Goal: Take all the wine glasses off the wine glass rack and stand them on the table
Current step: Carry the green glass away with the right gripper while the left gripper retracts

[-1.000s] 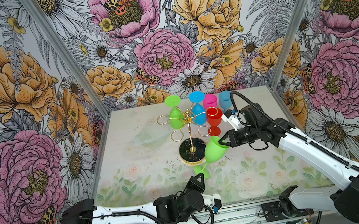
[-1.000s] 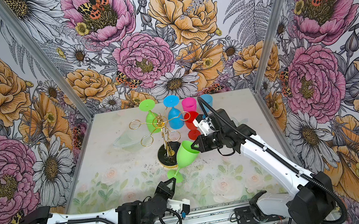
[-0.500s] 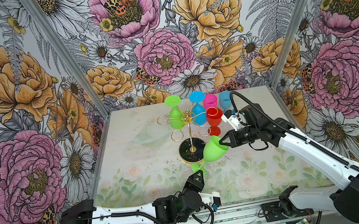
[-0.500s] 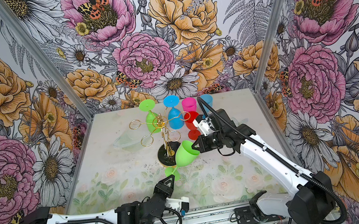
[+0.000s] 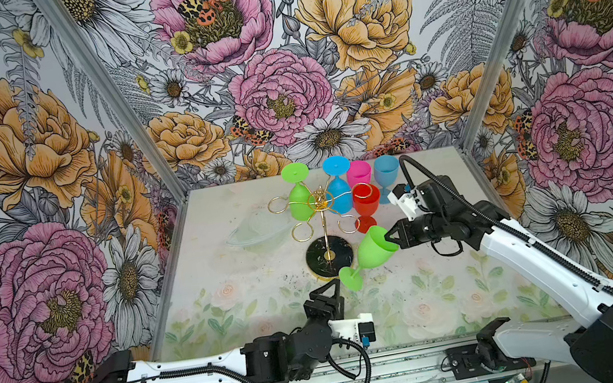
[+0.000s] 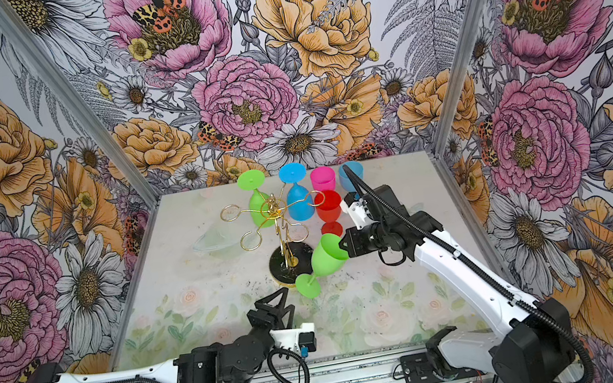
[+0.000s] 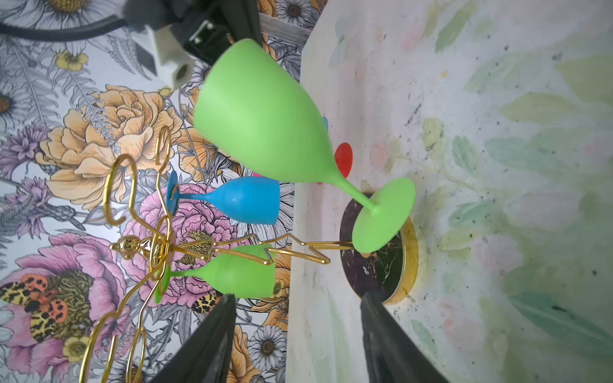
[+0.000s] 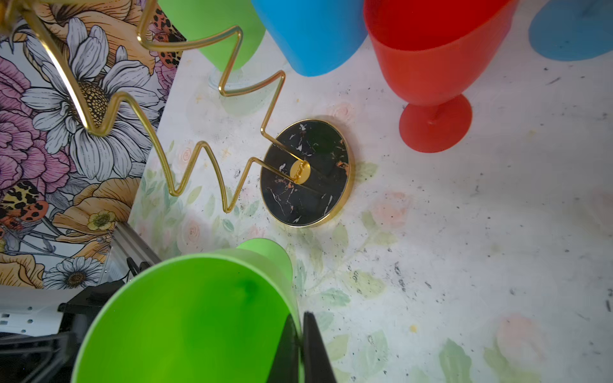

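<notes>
Here we see a pale desk (image 5: 230, 298), printed with faint flowers and flecked with dark specks. It is boxed in on three sides by walls (image 5: 277, 79) papered in large pink and orange blooms. Near the middle of both top views stands the wine glass rack (image 5: 322, 215), its gold wire hooks spread above a round black marbled base (image 5: 328, 254). A green glass (image 5: 299, 206) and a blue glass (image 5: 339, 195) hang upside down from hooks on its upper side. Just right of them a red glass (image 5: 366, 201), a pink glass (image 5: 360, 173) and a pale blue glass (image 5: 387, 172) stand upright on the desk. Left of the rack lies a clear object (image 5: 256, 230), too faint for us to name.

The right end effector (image 5: 388, 237), just right of centre, is pinched tight on the rim of the wine glass (image 5: 374, 253). In the right wrist view its fingers (image 8: 315, 358) close on the thin green wall. The wine glass is off the hooks and tilted, mouth to the upper right and foot to the lower left, in front of the base.

The left end effector (image 5: 325, 289), at lower centre, has its fingers spread apart and grips nothing. In the left wrist view the foot of the wine glass lies beyond the fingertips, not between them.
</notes>
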Tool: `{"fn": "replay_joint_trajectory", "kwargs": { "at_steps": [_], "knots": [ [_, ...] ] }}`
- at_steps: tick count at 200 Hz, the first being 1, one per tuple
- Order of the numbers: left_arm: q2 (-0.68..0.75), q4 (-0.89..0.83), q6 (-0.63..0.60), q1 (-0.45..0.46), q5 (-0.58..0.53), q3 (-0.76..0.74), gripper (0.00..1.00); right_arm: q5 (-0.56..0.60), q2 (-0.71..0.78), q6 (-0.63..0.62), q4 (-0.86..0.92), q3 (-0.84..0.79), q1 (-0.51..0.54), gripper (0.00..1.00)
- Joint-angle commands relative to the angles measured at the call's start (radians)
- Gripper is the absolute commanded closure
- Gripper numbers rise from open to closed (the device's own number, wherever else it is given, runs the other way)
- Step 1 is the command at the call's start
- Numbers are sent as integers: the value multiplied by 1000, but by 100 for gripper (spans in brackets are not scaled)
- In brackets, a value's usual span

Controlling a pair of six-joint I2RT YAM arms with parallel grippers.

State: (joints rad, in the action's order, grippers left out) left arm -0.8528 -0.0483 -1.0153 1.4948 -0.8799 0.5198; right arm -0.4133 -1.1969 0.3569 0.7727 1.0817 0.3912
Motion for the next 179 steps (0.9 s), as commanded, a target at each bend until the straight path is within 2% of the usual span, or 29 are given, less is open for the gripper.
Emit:
{"fn": "replay_joint_trajectory", "kwargs": {
  "at_steps": [1, 9, 19, 36, 49, 85, 114, 179],
  "knots": [
    [66, -149, 315, -2, -54, 85, 23, 139, 32, -43, 42, 12, -6, 100],
    [78, -213, 412, -3, -86, 120, 18, 181, 37, -51, 53, 17, -8, 100],
    [88, -329, 542, -20, -89, 181, 17, 238, 39, -63, 69, 26, -14, 100],
    [100, -515, 775, -88, -31, 283, 15, 341, 34, -82, 89, 40, -26, 100],
    [121, -572, 881, -157, 42, 316, 12, 402, 23, -85, 94, 54, -37, 100],
    [246, -570, 1013, -348, 203, 285, 8, 502, -38, -89, 91, 107, -80, 100],
    [325, -580, 1112, -500, 299, 259, 6, 517, -115, -105, 86, 161, -117, 100],
    [264, -590, 1177, -747, 425, 267, 6, 554, -332, -127, 57, 325, -181, 100]
  ]
}}
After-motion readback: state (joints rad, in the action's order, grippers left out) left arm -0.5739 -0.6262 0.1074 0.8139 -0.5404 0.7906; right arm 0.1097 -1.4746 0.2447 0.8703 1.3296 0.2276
